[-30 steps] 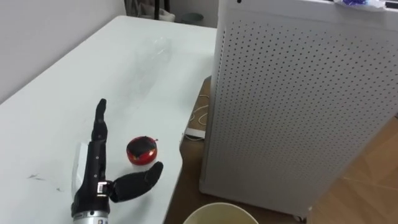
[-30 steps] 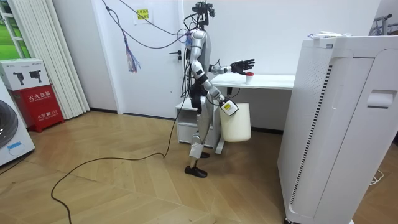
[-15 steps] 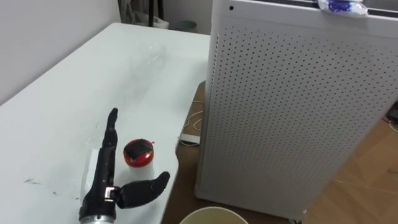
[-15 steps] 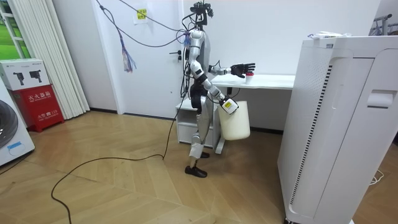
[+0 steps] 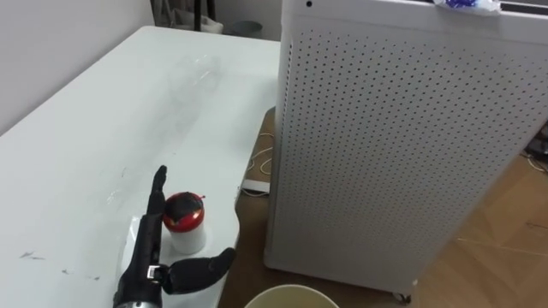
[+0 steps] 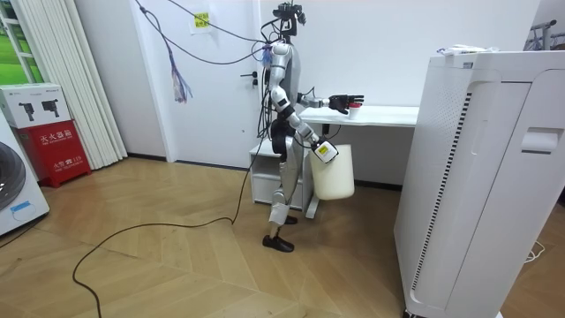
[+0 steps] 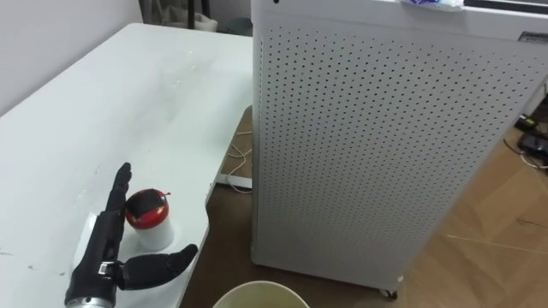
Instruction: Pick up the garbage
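Note:
A small white container with a red lid (image 5: 184, 222) stands near the front edge of the white table (image 5: 68, 128). My left hand (image 5: 150, 257) is held open above the table right beside it, with straight fingers along its left side and the thumb spread out in front of it. In the room view my left hand (image 6: 344, 100) reaches over the table end. A clear plastic bottle (image 5: 193, 73) lies farther back on the table. A white bucket (image 6: 335, 172) hangs from my right hand (image 6: 321, 152) at hip height; its rim (image 5: 287, 294) shows below the table edge.
A tall white perforated cabinet (image 5: 394, 145) stands close to the table's right, with a blue and white item (image 5: 462, 4) on top. A white cable (image 5: 261, 162) lies on the floor in the gap between them. I stand at the table's end.
My left hand has slid forward and lowered, so the red-lidded container now sits between fingers and thumb. The camera has shifted; the container now shows more upright.

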Available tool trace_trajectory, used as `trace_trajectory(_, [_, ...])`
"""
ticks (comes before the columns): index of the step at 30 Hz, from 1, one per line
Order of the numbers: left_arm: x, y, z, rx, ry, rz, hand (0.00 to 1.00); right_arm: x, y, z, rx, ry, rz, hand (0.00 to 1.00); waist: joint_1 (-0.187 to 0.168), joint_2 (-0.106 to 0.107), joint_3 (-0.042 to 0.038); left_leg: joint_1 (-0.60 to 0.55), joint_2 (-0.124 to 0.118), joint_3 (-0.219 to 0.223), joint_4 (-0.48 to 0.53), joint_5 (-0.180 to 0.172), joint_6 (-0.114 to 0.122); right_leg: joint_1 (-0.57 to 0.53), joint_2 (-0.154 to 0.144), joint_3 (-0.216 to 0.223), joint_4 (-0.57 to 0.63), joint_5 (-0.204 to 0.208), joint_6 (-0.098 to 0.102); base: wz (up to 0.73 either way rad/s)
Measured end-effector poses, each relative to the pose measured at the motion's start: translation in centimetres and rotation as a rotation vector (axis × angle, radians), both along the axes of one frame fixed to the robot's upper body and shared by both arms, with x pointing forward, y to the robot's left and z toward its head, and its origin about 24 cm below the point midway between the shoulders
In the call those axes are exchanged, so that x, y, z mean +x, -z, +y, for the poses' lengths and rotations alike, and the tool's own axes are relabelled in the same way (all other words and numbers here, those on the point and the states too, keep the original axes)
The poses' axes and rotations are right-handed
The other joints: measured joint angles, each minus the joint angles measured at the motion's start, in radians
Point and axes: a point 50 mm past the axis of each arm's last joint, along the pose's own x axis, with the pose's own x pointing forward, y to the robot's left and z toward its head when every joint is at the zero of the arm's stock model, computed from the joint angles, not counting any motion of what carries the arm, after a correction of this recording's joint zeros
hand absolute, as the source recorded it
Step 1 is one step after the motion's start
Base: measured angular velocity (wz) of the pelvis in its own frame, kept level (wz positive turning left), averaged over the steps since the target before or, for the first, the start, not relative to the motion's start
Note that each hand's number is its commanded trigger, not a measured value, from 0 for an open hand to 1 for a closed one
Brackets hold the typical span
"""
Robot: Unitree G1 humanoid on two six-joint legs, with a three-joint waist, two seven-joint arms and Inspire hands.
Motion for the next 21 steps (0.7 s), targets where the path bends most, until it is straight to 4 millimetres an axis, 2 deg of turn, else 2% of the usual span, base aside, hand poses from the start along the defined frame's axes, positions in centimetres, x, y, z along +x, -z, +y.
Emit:
trace_trajectory(7, [0.00,0.00,0.10,-0.019,-0.015,-0.001,0.00,0.07,-0.17,0.07,-0.001,0.003,-0.011,1.00,-0.001,0.001,-0.0019,0.001,0.000,0.000,-0.001,0.000,0.000,-0.001,0.000,-0.001,0.000,0.000,0.000,0.00])
trace_trajectory(13, [-0.04,-0.02,0.24,-0.026,-0.038,-0.007,0.00,0.27,-0.46,0.16,-0.001,0.006,-0.030,1.00,-0.004,0.007,-0.0128,0.004,0.000,0.000,-0.001,0.000,0.000,0.002,0.000,0.001,-0.001,0.000,0.000,0.00])
trace_trajectory(21, [-0.12,0.14,0.65,-0.061,-0.076,-0.001,0.00,-0.19,-0.33,0.15,0.000,0.009,-0.021,1.00,-0.011,0.008,-0.0132,0.025,0.000,0.012,-0.004,0.000,0.000,0.016,-0.001,0.006,-0.001,0.000,0.000,-0.03])
